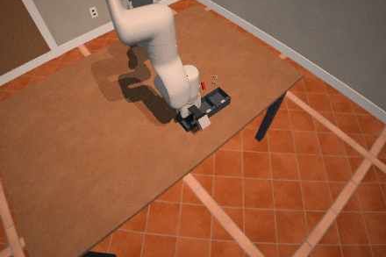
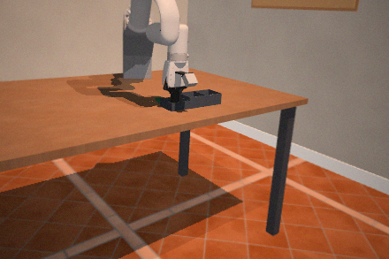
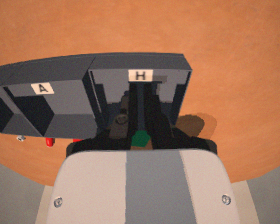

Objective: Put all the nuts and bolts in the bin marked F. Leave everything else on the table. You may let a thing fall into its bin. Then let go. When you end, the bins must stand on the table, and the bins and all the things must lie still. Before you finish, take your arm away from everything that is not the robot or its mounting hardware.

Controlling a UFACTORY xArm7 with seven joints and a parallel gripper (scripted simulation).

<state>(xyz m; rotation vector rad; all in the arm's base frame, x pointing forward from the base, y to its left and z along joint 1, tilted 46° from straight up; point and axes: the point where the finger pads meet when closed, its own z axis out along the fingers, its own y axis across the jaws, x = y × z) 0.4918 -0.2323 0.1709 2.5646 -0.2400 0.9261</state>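
A dark bin (image 1: 206, 108) with three compartments stands near the table's right edge; it also shows in the exterior view (image 2: 193, 100). In the wrist view (image 3: 94, 97) I read the labels A (image 3: 43, 88) and H (image 3: 140, 75); the third label is out of that view. My gripper (image 1: 192, 118) (image 2: 175, 99) is shut and low at the H end of the bin; its fingertips reach to or into the H compartment, I cannot tell which. A small green thing (image 3: 140, 138) shows under the fingers. Two small nuts (image 1: 214, 78) and a red piece (image 1: 203, 85) lie on the table behind the bin.
The table's right edge (image 1: 263, 102) runs close past the bin. The arm's lower links (image 1: 175, 80) stand over the table just left of the bin and hide part of it.
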